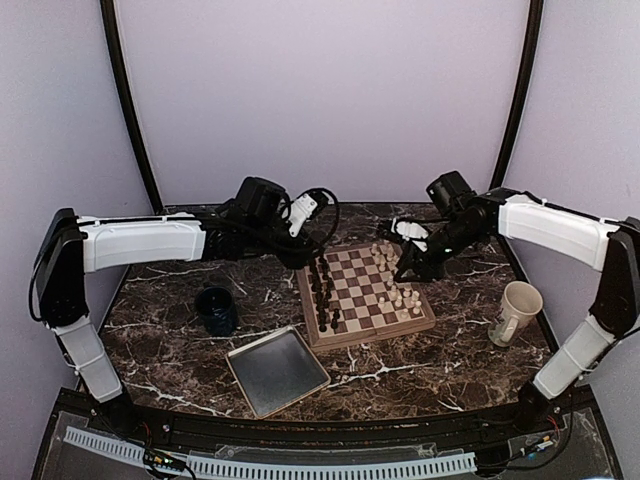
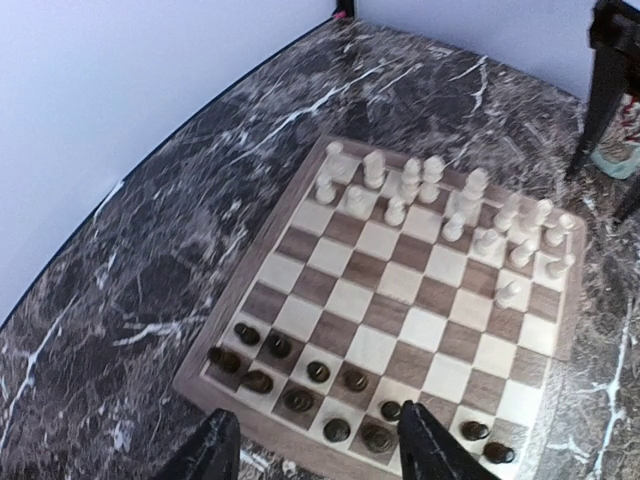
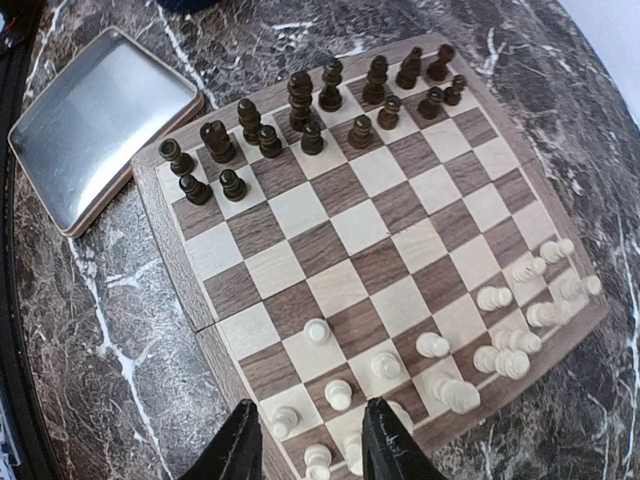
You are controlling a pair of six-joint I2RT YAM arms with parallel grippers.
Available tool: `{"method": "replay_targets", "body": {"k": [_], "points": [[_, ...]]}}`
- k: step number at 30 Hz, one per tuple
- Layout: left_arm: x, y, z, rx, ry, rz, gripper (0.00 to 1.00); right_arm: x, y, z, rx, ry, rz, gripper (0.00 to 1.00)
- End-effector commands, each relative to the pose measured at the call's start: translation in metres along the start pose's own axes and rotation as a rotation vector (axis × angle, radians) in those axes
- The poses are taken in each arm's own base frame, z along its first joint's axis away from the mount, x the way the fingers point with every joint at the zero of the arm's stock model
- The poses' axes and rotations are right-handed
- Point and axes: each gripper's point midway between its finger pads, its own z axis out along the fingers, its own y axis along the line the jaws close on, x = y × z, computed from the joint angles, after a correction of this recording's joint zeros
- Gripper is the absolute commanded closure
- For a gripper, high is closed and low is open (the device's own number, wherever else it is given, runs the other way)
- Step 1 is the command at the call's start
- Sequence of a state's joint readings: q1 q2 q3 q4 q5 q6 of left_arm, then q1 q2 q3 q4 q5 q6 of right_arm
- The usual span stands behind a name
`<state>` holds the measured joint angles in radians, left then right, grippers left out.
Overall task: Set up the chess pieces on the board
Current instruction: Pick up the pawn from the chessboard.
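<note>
My left arm (image 1: 140, 242) and right arm (image 1: 555, 228) both wear white shells between black joints. A black cable (image 1: 335, 212) loops at my left wrist. My fingers (image 2: 215, 450) are black, tapered wedges.
</note>
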<state>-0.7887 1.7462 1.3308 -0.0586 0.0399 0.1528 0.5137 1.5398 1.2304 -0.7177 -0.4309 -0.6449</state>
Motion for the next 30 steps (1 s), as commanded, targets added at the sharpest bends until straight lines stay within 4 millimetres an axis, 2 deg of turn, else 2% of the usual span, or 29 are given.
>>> {"method": "replay_targets", "body": {"k": [1,4,8,14,21,25,30], "points": [[-0.026,0.025,-0.028,-0.127,-0.105,-0.069,0.37,0.012,0.005,0.035,-0.017,0.197,-0.052,0.65],[-0.03,0.031,-0.036,-0.143,-0.122,-0.105,0.34,0.019,0.007,0.055,-0.037,0.277,-0.05,0.66],[-0.03,0.034,-0.041,-0.161,-0.124,-0.11,0.34,0.023,0.005,0.07,-0.054,0.324,-0.029,0.66],[-0.039,0.036,-0.051,-0.169,-0.15,-0.108,0.34,0.025,0.0,0.083,-0.044,0.364,-0.016,0.65],[-0.038,0.032,-0.048,-0.146,-0.142,-0.103,0.34,0.03,-0.002,0.09,-0.051,0.386,-0.01,0.65],[-0.036,0.031,-0.047,-0.143,-0.137,-0.099,0.35,0.034,0.001,0.094,-0.071,0.398,0.002,0.7],[-0.036,0.031,-0.046,-0.141,-0.136,-0.096,0.36,0.031,0.002,0.095,-0.082,0.388,0.005,0.83]]}}
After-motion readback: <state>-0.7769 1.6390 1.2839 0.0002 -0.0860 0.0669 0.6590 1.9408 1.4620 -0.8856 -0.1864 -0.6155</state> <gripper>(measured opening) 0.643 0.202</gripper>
